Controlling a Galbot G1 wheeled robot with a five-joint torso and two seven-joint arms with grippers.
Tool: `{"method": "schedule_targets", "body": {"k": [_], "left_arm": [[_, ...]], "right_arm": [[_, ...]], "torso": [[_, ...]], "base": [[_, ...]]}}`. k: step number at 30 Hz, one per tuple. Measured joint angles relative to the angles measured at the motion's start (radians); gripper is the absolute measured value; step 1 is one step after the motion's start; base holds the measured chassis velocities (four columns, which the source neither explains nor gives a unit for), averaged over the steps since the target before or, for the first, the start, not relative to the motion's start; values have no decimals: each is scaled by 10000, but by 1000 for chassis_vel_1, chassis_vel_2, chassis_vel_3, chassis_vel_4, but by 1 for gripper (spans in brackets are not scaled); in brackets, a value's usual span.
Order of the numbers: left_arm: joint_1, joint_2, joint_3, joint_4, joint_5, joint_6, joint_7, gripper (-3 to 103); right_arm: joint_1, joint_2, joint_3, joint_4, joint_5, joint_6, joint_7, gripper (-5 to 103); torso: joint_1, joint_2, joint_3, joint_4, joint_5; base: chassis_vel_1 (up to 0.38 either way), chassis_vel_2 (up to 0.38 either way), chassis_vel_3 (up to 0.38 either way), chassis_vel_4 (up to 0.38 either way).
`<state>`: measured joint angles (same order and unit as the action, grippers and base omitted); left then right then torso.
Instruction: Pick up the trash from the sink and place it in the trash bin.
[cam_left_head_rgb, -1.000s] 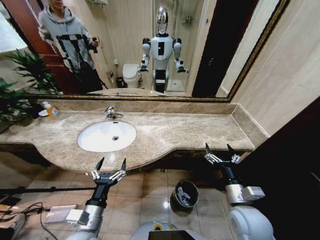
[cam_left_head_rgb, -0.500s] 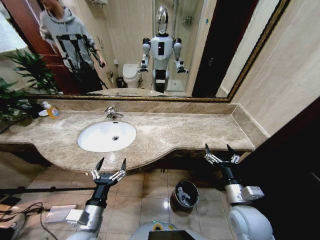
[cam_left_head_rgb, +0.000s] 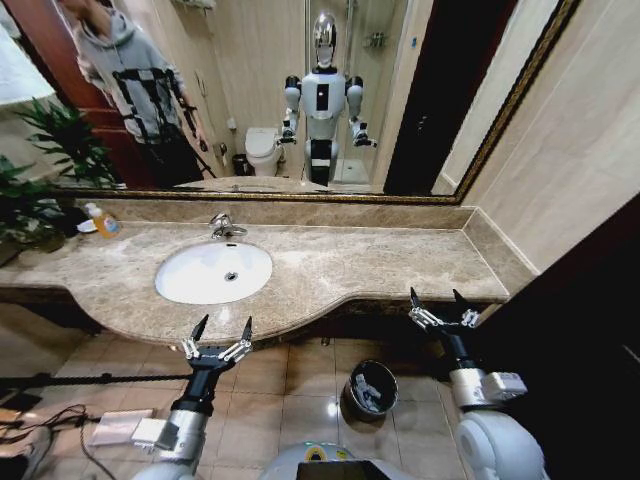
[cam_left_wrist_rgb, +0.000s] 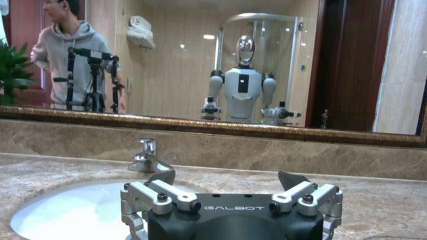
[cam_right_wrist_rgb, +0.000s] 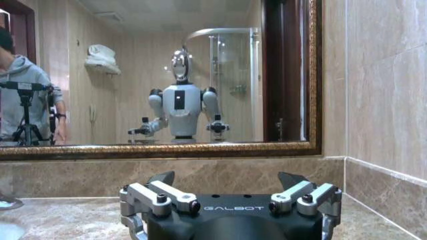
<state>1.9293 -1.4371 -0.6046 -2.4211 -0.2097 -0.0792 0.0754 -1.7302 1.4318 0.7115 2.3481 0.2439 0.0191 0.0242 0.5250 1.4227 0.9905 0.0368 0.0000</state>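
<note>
Across the marble counter (cam_left_head_rgb: 380, 265): we see it run wall to wall under the mirror.
Sink (cam_left_head_rgb: 213, 272): white oval basin, left of centre, faucet (cam_left_head_rgb: 222, 226) behind; we see nothing in it.
Trash bin (cam_left_head_rgb: 371, 388): black, on the floor between our arms, white trash (cam_left_head_rgb: 367, 394) inside.
Left gripper (cam_left_head_rgb: 219, 329): fingers spread, empty, before the counter edge below the sink.
Right gripper (cam_left_head_rgb: 437, 300): fingers spread, empty, at the counter's right end.

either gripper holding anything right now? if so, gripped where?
Nothing is held. The left gripper hangs open and empty in front of the counter edge near the sink; the right gripper is open and empty at the counter's right end.
</note>
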Motion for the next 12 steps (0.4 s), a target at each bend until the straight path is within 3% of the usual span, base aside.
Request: {"method": "schedule_targets", "body": {"k": [12], "left_arm": [[0, 0, 0, 1, 0, 0, 0, 100]], "right_arm": [[3, 0, -1, -9, 3, 11, -5, 100]], "torso": [[0, 0, 0, 0, 0]], "base": [[0, 0, 0, 0]]}}
